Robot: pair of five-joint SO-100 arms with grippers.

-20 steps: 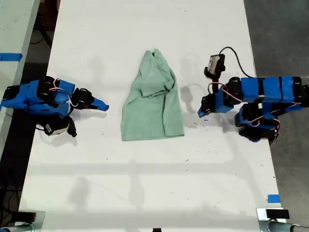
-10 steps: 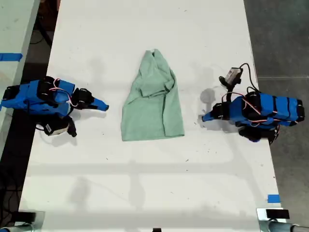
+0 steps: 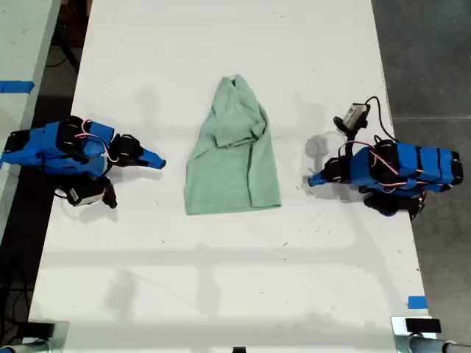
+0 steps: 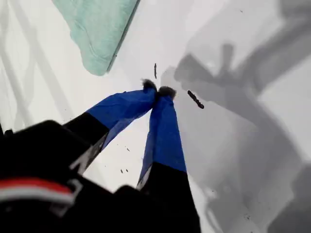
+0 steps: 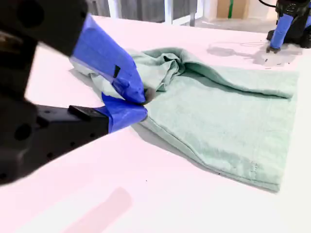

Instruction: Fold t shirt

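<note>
Two grippers flank the t shirt (image 3: pixel 233 151), both clear of it.
My first gripper (image 4: pixel 156 90) and my second gripper (image 5: pixel 145 101): fingertips pressed together, empty; t shirt lies flat mid-table (image 3: pixel 221 294).

I count one shirt (image 3: pixel 234 151), one table (image 3: pixel 221 279), two arms, and two bits of blue tape (image 3: pixel 416 301).

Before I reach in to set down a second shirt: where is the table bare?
The table is bare below the t shirt hem in the exterior view, and above its bunched top. The strips between the shirt and my first tool and my second tool are narrow.
</note>
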